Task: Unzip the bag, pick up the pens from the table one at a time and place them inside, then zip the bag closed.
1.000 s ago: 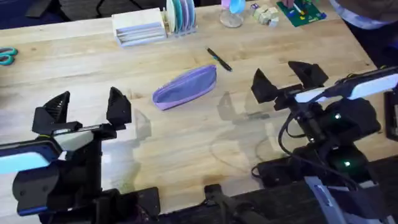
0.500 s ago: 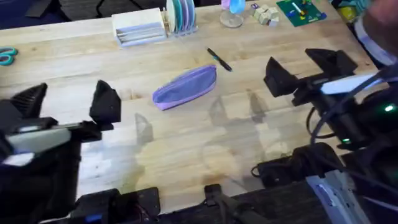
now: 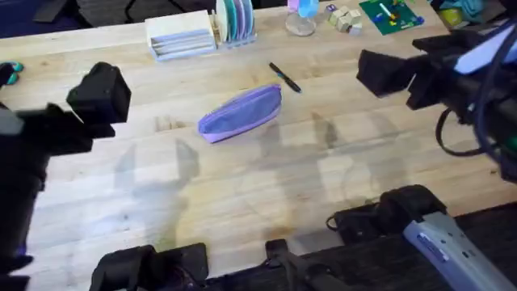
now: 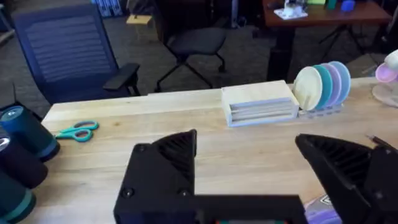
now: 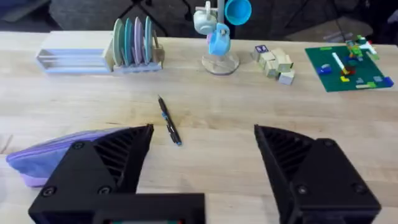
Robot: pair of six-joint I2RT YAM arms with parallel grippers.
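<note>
the bag [image 3: 241, 112] lies zipped, untouched, the pen [image 3: 284, 78] just beside it; both arms have risen, left gripper [image 4: 249, 177] and right gripper [image 5: 202, 165] spread wide, empty, so unzipping remains.

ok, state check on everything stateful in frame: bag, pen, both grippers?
bag: lying on the table, looks zipped shut, untouched
pen: loose on the table just beyond the bag, not in it
left gripper: open, holding nothing, raised off the table
right gripper: open, holding nothing, pointed toward pen and bag
</note>
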